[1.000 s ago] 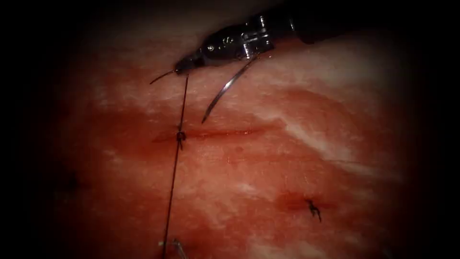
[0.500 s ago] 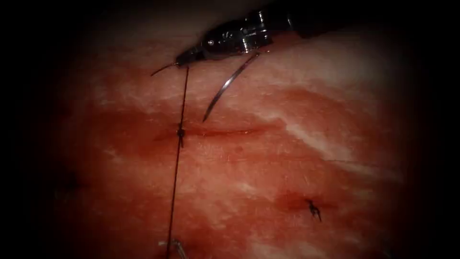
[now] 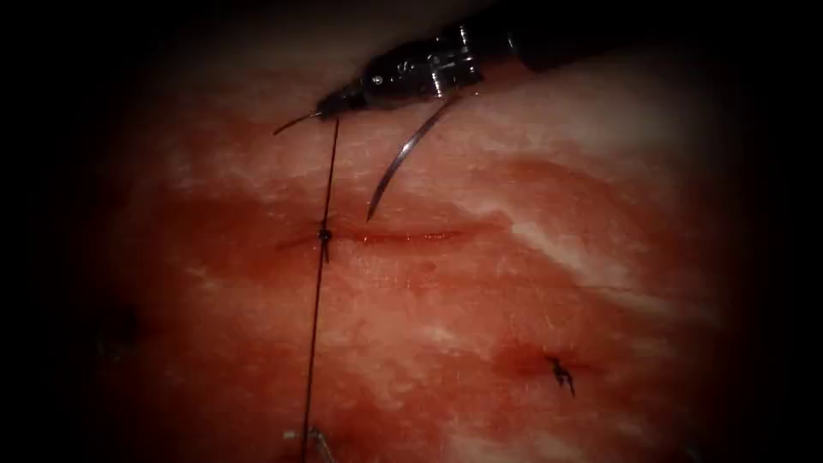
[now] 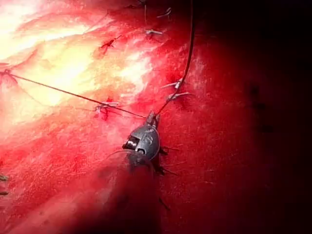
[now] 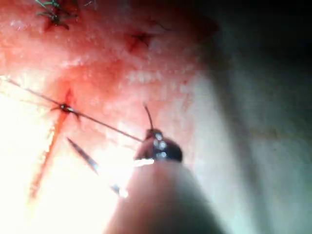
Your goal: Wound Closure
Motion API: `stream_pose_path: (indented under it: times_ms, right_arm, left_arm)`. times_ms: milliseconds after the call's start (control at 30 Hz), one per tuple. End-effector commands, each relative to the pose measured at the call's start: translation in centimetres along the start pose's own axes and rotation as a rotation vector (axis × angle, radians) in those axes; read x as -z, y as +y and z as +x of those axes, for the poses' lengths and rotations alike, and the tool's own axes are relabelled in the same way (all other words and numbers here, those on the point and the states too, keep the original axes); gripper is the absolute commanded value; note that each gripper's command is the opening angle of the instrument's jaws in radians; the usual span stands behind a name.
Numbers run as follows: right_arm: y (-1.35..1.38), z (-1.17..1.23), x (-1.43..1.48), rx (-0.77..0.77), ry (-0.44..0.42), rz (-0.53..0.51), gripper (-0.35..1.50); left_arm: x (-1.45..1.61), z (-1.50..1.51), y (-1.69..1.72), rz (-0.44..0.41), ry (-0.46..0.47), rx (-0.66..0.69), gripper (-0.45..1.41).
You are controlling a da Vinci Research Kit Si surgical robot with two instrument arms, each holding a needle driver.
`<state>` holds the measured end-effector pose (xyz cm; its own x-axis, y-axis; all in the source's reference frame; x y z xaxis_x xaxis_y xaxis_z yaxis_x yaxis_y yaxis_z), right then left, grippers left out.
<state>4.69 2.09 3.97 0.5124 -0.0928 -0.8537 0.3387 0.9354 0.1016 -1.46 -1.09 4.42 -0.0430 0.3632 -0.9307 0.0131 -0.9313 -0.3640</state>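
Right hand (image 3: 330,110) reaching in low from upper right, clamped on taut thread (image 3: 317,291) above the cut (image 3: 386,237); needle (image 3: 399,159) hanging free under its wrist; left hand (image 4: 152,118) gripping thread too

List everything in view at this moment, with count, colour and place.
tissue: one, pink-red, under everything.
cut: one, dark red, mid endoscope view.
red fluid: one patch, around the cut.
thread: one, dark, from the right tool through the knot toward the lower edge.
knot: one, dark, at the cut's left end.
needle: one, silver, curved, in neither tool's jaws, beside the right tool, tip close to the cut, apparently not in the tissue.
old stitches: several, dark, one lower right of the cut.
cut ends: a few, pale, at the lower edge.
right tool: one, dark metal, jaws shut on the thread.
left tool: one, grey, jaws shut on the thread.
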Motion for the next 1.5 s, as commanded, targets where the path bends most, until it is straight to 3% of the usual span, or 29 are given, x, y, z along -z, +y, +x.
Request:
stream_pose_path:
  times_ms: [33, 167, 200, 233, 267, 333, 367, 433, 533, 667, 733, 900, 1133, 1233, 1400, 1500]
  right_arm:
    - [-0.10, 0.08, -0.12, -0.041, 0.055, 0.028, -0.35]
    - [-0.23, 0.18, -0.08, -0.092, 0.122, 0.025, -0.35]
    - [-0.28, 0.20, -0.08, -0.123, 0.133, 0.021, 0.04]
    - [-0.34, 0.24, -0.09, -0.171, 0.162, 0.003, 0.57]
    - [-0.38, 0.26, -0.09, -0.192, 0.175, -0.026, 0.98]
    - [-0.41, 0.28, -0.09, -0.210, 0.191, -0.072, 1.26]
    - [-0.42, 0.28, -0.07, -0.222, 0.201, -0.090, 1.31]
    - [-0.44, 0.28, -0.05, -0.230, 0.205, -0.102, 1.33]
    - [-0.53, 0.21, 0.12, -0.272, 0.195, -0.150, 1.40]
    - [-0.62, 0.16, 0.26, -0.306, 0.205, -0.199, 1.43]
    - [-0.81, 0.19, 0.31, -0.339, 0.230, -0.271, 1.43]
    - [-1.10, 0.32, 0.20, -0.341, 0.277, -0.282, 1.35]
    - [-1.22, 0.33, -0.08, -0.324, 0.293, -0.302, 1.28]
    - [-1.29, 0.36, -0.17, -0.327, 0.306, -0.300, 1.28]
    - [-1.42, 0.46, -0.12, -0.353, 0.343, -0.293, 1.21]
    - [-1.49, 0.55, -0.13, -0.363, 0.358, -0.292, 1.18]
  left_arm:
    - [0.03, 0.05, -0.02, -0.006, 0.003, 0.023, -0.45]
    - [0.15, 0.33, -0.26, 0.017, -0.001, -0.016, -0.45]
    - [0.18, 0.41, -0.34, 0.022, -0.002, -0.031, -0.45]
    - [0.24, 0.59, -0.53, 0.034, -0.005, -0.055, -0.45]
    - [0.26, 0.66, -0.61, 0.036, -0.005, -0.064, -0.45]
    - [0.32, 0.81, -0.83, 0.048, -0.008, -0.088, -0.45]
    - [0.35, 0.86, -0.93, 0.053, -0.010, -0.096, -0.45]
    - [0.38, 0.91, -1.02, 0.056, -0.011, -0.105, -0.45]
    - [0.61, 1.11, -1.57, 0.090, -0.012, -0.122, -0.45]
    - [0.77, 1.16, -1.88, 0.107, -0.025, -0.133, -0.45]
    - [0.89, 1.17, -2.19, 0.135, -0.046, -0.146, -0.45]
    - [0.97, 1.09, -2.56, 0.158, -0.063, -0.139, -0.45]
    - [0.97, 1.06, -2.83, 0.163, -0.065, -0.137, -0.45]
    - [0.95, 1.06, -3.11, 0.171, -0.067, -0.157, -0.45]
    - [0.95, 0.71, -3.62, 0.198, -0.084, -0.160, -0.45]
    - [0.93, 0.32, -3.88, 0.217, -0.095, -0.158, -0.45]
